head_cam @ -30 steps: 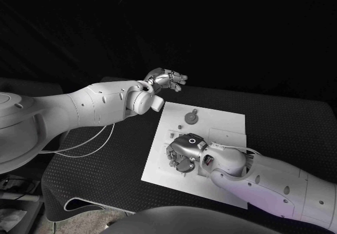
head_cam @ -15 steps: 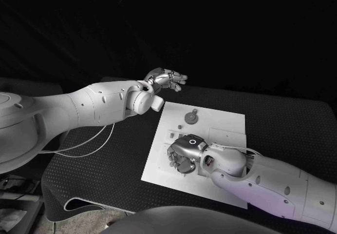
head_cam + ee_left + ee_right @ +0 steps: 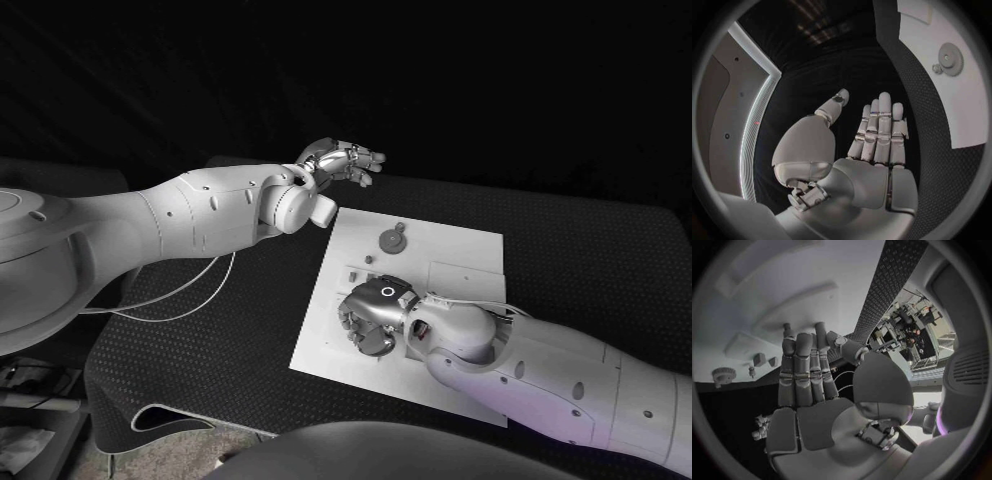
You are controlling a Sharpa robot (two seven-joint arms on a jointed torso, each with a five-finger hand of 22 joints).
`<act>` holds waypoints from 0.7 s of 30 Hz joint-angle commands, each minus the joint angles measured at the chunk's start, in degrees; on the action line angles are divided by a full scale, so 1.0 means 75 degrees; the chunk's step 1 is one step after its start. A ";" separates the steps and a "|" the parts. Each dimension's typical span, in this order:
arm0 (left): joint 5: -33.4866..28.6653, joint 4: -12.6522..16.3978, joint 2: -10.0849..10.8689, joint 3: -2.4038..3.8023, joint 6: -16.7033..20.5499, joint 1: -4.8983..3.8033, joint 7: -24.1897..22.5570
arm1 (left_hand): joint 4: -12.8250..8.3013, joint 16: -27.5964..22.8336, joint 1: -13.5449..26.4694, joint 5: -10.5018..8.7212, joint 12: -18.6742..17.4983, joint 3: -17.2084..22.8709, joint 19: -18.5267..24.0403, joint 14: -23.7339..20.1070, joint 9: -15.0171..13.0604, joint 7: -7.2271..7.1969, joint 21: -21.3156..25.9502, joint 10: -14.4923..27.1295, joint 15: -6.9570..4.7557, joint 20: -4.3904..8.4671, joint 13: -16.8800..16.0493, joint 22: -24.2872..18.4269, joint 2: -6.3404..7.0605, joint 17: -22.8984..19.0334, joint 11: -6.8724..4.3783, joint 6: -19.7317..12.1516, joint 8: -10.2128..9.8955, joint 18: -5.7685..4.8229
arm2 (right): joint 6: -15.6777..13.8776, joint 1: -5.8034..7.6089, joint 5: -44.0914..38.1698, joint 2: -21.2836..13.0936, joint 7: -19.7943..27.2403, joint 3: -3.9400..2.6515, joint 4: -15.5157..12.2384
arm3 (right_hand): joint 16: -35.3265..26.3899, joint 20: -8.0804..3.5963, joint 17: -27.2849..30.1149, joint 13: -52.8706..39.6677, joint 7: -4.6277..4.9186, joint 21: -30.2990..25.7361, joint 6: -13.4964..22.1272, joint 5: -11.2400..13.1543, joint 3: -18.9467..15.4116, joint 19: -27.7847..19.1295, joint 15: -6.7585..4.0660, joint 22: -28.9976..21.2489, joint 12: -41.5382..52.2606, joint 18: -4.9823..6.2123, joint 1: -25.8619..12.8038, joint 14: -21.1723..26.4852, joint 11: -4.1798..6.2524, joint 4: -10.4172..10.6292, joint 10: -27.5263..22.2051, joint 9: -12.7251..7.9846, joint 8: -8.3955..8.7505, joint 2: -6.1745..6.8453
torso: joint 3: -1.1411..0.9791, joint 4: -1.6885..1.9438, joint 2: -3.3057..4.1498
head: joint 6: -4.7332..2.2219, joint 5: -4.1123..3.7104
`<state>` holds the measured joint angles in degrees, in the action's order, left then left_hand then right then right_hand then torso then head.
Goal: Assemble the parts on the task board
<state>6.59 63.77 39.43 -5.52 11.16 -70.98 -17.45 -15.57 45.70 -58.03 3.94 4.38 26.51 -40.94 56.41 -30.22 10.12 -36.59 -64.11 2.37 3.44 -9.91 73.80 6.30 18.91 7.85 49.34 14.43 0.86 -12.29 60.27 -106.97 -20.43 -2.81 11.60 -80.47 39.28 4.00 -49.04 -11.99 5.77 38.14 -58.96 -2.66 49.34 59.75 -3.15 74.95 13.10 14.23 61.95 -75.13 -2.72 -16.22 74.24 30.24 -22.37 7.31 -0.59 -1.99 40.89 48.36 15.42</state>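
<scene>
Reaching over the near-left area of the white rectangular task board (image 3: 462, 255), the right hand (image 3: 378, 318) hangs palm-down above the small pegs there; its wrist view shows bent fingers (image 3: 804, 370) and thumb holding a small peg. A round grey toothed gear (image 3: 392, 240) lies on the board's far part, well apart. The left hand (image 3: 873, 150) waits open and empty beyond the board. Judged step: placing the held peg on the board. Next: open and release the peg.
</scene>
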 commanded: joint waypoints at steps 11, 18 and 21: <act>-0.0038 0.0012 -0.0027 0.0007 -0.0102 -0.0012 -0.0069 | 0.0030 -0.0029 0.0005 -0.0001 0.0041 -0.0009 0.0004 0.0037 0.0014 -0.0005 0.0032 -0.0027 0.0033 -0.0052 0.0012 0.0016 -0.0029 0.0018 0.0048 -0.0017 0.0052 0.0110 | 0.0482 -0.0055 -0.0357 0.0064 -0.0153 0.0091 -0.0009 | 0.0046 -0.0050 -0.0012 -0.0002 -0.0003 0.0054 -0.0028 -0.0016 0.0117 -0.0037 -0.0063 0.0156 0.0015 0.0103 0.0029 0.0013 0.0022 0.0001 0.0030 0.0040 -0.0003 -0.0073 | 0.0000 -0.0011 0.0000 | 0.0012 0.0003; -0.0038 0.0010 -0.0009 0.0007 -0.0082 -0.0012 -0.0052 | 0.0033 -0.0032 0.0009 -0.0002 0.0041 -0.0011 0.0004 0.0036 0.0014 -0.0004 0.0034 -0.0026 0.0034 -0.0053 0.0014 0.0018 -0.0028 0.0022 0.0049 -0.0018 0.0052 0.0109 | 0.0277 -0.0053 -0.0039 0.0005 -0.0060 0.0096 0.0034 | 0.0018 0.0014 0.0046 0.0042 0.0125 0.0092 0.0236 -0.0376 0.0075 -0.0157 0.0081 0.0157 -0.0181 0.0103 -0.0270 0.0103 -0.0093 -0.0008 -0.0313 -0.0014 0.0237 0.0307 | -0.0011 -0.0011 -0.0001 | 0.0023 0.0004; -0.0038 0.0002 -0.0009 0.0007 -0.0089 -0.0012 -0.0048 | 0.0035 -0.0033 0.0012 -0.0002 0.0041 -0.0012 0.0003 0.0036 0.0015 -0.0004 0.0035 -0.0026 0.0034 -0.0053 0.0015 0.0019 -0.0028 0.0023 0.0049 -0.0020 0.0052 0.0109 | 0.0054 -0.0052 0.0051 -0.0029 -0.0032 0.0096 0.0043 | 0.0052 0.0010 0.0053 0.0107 0.0248 0.0147 0.0514 -0.0659 -0.0372 -0.0185 0.0145 0.0160 -0.0343 0.0103 -0.0486 0.0101 -0.0203 -0.0054 -0.0620 -0.0081 0.0425 0.0564 | -0.0007 -0.0015 -0.0002 | 0.0020 0.0006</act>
<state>6.58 63.74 39.45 -5.52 11.15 -70.98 -17.40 -15.57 45.70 -58.03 3.94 4.38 26.51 -40.94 56.41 -30.18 10.12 -36.59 -64.11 2.37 3.44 -9.87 73.88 6.30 19.02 7.85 49.34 14.43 0.86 -12.32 60.23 -107.78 -20.44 -3.46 12.05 -80.41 39.41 4.15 -48.68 -11.20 7.30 39.32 -55.74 -7.20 47.38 58.68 -2.61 74.93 10.80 14.78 59.08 -74.19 -4.08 -16.62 70.16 29.75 -19.50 10.17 -0.62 -2.09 40.87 48.50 15.44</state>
